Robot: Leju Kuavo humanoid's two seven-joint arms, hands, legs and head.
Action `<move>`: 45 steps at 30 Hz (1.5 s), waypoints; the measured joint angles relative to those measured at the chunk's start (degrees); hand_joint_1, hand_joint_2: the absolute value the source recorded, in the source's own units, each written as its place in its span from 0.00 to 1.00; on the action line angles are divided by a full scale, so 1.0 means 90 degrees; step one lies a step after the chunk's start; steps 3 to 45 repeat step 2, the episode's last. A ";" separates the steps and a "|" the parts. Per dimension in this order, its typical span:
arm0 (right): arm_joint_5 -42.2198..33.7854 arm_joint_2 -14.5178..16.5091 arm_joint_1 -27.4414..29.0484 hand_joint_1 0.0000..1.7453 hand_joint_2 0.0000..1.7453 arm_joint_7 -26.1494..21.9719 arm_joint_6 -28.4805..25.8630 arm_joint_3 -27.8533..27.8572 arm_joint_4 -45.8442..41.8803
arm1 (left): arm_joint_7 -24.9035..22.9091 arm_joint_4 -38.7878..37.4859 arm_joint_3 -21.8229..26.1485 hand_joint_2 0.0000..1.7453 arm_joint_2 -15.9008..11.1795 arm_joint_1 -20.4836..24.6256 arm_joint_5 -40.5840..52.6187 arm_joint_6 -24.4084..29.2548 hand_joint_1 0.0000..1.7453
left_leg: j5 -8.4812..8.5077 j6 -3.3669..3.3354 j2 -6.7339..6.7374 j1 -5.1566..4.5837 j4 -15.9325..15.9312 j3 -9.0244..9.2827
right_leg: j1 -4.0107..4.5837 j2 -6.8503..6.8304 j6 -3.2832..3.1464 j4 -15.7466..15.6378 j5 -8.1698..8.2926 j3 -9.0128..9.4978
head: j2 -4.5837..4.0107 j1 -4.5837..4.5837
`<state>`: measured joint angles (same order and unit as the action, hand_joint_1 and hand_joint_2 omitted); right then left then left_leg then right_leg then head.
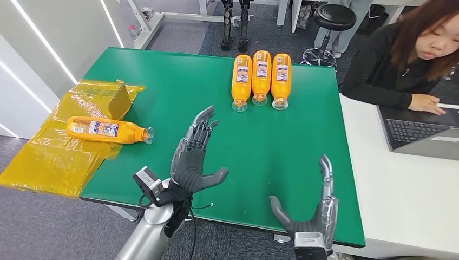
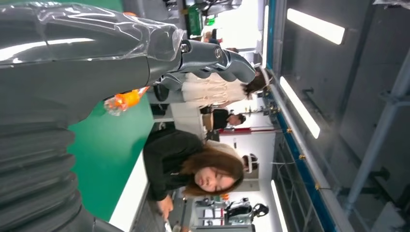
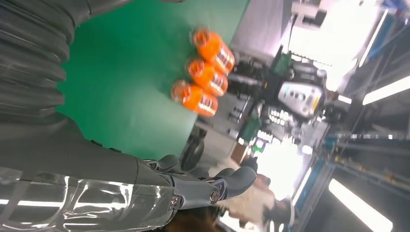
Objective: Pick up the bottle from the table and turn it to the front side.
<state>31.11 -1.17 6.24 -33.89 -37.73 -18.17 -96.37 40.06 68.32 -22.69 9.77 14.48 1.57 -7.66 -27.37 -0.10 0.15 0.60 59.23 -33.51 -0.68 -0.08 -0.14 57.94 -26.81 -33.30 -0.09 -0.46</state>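
An orange bottle (image 1: 107,130) lies on its side (label up) on yellow plastic at the table's left edge.

I see glossy clear-plastic orange bottles (image 1: 261,77) on the table's (image 1: 281,151) matt green mat, crinkly shiny yellow plastic film (image 1: 48,157), matt grey plastic left robot hand (image 1: 193,157)

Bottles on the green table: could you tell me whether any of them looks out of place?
Yes. Three bottles lie in a neat row at the far edge, caps toward the robot, while one bottle lies apart on the left, crosswise, resting on crumpled yellow plastic. Both hands are open.
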 joint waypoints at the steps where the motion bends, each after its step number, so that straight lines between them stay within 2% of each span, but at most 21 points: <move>1: 0.0000 -0.0001 0.0008 0.00 1.00 -0.0016 0.0032 0.0136 -0.0041 | 0.0005 0.0050 0.0000 1.00 0.0022 0.0008 0.0015 0.0013 0.00 | 0.0000 0.0000 0.0000 0.0000 0.0000 0.0000 | 0.0000 0.0000 0.0000 0.0000 0.0000 0.0000 | 0.0000 0.0000; 45: -0.0002 -0.0001 0.0012 0.00 1.00 -0.0025 0.0053 0.0203 -0.0061 | 0.0007 0.0077 0.0000 1.00 0.0033 0.0011 0.0020 0.0018 0.00 | 0.0000 0.0000 0.0000 0.0000 0.0000 0.0000 | 0.0000 0.0000 0.0000 0.0000 0.0000 0.0000 | 0.0000 0.0000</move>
